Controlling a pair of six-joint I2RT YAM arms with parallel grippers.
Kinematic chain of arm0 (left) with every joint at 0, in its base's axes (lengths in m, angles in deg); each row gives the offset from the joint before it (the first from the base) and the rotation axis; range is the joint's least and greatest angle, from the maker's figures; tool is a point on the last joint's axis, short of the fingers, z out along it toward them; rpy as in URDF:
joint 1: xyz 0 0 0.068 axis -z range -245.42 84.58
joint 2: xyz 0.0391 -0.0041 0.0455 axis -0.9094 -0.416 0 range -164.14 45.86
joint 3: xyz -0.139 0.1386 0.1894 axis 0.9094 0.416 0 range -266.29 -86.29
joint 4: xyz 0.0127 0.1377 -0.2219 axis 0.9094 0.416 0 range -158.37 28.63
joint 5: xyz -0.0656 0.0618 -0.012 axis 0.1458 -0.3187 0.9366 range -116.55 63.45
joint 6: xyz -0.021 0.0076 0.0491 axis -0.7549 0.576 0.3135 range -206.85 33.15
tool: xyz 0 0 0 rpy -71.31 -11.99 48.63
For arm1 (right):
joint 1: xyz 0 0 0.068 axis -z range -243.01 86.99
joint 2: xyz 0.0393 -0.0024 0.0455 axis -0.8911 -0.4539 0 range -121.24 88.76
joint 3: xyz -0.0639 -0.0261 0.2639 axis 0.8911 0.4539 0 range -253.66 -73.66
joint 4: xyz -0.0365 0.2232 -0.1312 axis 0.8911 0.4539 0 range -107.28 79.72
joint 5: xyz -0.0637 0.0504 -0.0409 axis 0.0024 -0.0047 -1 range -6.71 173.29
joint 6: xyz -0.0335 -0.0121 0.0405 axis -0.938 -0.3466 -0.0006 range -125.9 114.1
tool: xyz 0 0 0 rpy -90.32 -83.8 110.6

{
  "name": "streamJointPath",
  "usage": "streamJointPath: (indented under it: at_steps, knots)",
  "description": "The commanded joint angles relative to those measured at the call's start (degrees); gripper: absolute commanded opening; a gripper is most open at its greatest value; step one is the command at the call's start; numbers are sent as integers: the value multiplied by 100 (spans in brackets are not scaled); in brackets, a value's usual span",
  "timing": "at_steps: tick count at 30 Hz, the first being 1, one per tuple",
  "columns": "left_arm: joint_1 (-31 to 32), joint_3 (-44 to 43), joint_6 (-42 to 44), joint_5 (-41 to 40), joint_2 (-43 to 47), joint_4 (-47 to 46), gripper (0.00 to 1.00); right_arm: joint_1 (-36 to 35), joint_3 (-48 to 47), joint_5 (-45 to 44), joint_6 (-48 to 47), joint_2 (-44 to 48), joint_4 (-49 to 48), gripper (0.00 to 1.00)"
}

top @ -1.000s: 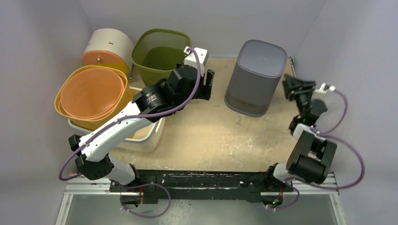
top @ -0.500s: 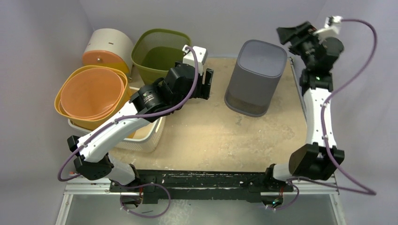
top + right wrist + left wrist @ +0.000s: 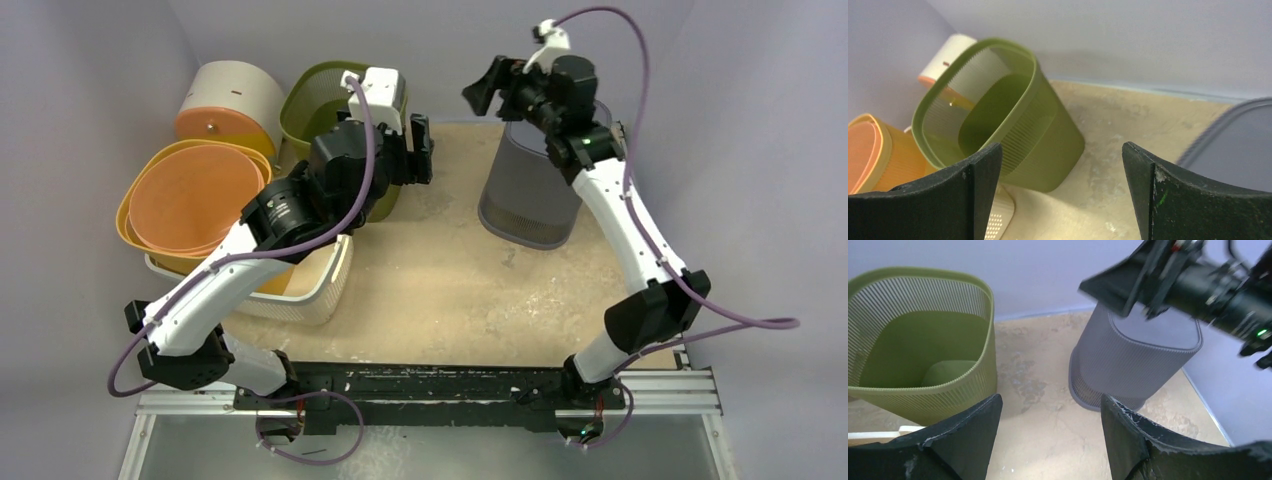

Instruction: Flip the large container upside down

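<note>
Green and ribbed, the large container (image 3: 312, 115) is seen upright and untouched at the back of the bench (image 3: 450, 290), left of centre, while the right claw (image 3: 483, 90) has been swung up over the grey bin (image 3: 520, 205) and spread wide toward it, the left claw (image 3: 420, 150) likewise held wide and empty, so a grasp is judged near.

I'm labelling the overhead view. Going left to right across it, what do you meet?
Orange tub → green basket → left gripper → right gripper → grey bin.
</note>
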Motion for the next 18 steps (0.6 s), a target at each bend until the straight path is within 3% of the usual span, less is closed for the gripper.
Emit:
streamJointPath:
  at_steps: [1, 9, 18]
  knots:
    - [-12, -261, 140, -314, 297, -502, 69, -668, 16, -432, -295, -200, 111, 91]
    - [-10, -223, -19, -390, 334, -470, 69, -980, 873, -494, -186, -348, 132, 91]
    - [-7, -139, 22, -472, 271, -528, 69, -973, 1340, -1280, -496, -571, 779, 92]
